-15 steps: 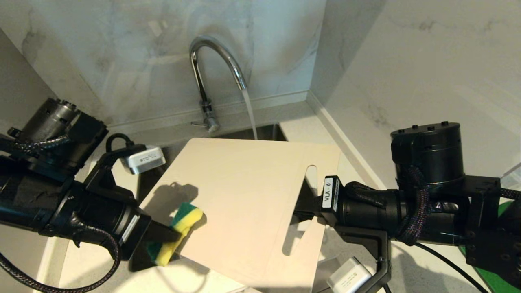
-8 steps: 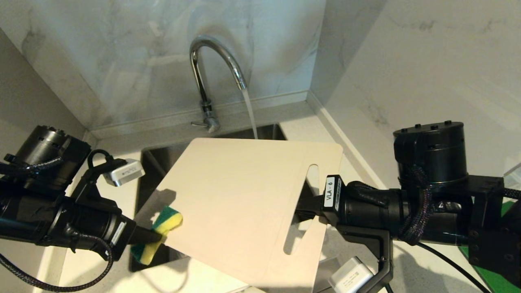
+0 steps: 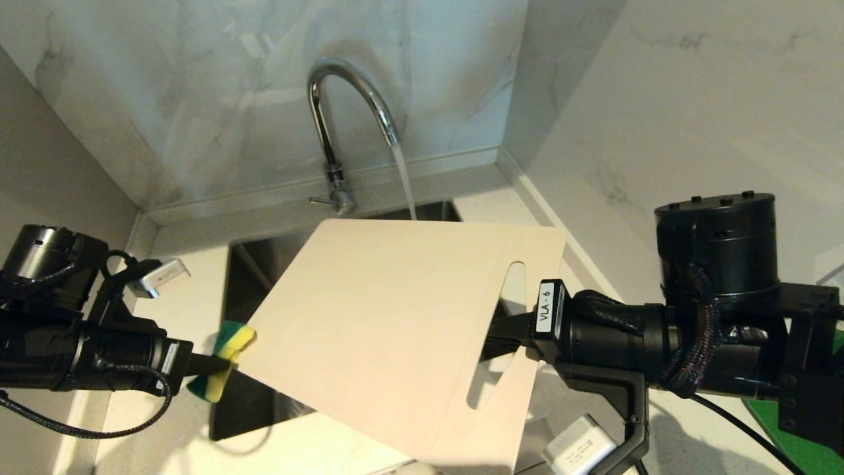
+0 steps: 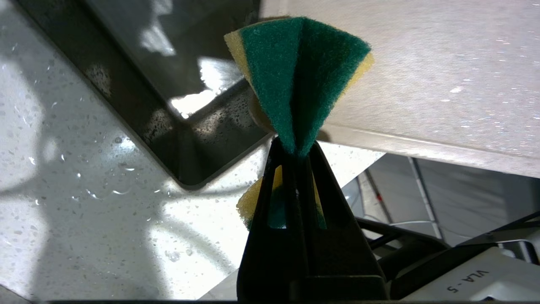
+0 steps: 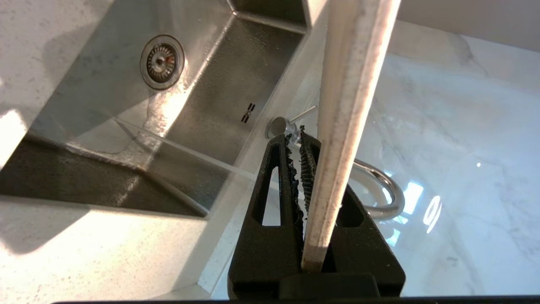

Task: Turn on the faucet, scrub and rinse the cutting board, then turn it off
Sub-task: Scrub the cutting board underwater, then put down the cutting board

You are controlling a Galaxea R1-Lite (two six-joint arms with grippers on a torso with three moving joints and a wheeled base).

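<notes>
Surface: pale speckled countertop (image 3: 178, 310), wet with droplets | Set into it: steel sink (image 5: 126, 109) with round drain (image 5: 162, 61) | Mounted behind sink: chrome faucet (image 3: 330, 125), water running | Right edge: green mat (image 3: 784, 435) lying flat

You see a thin cream-white plastic cutting board (image 3: 395, 330), plain and unpatterned. The folded rectangular sponge (image 4: 297, 80) shows a dark green scouring face over a yellow foam body. Your tall gooseneck faucet (image 3: 343, 86) is bright chrome. The steel sink (image 5: 202, 84) is dull silver-grey. The stone worktop (image 4: 84, 190) is white with fine grey speckles, and the wall panels (image 3: 659, 99) are pale grey marble with faint darker veins. Both claws are matte black.
</notes>
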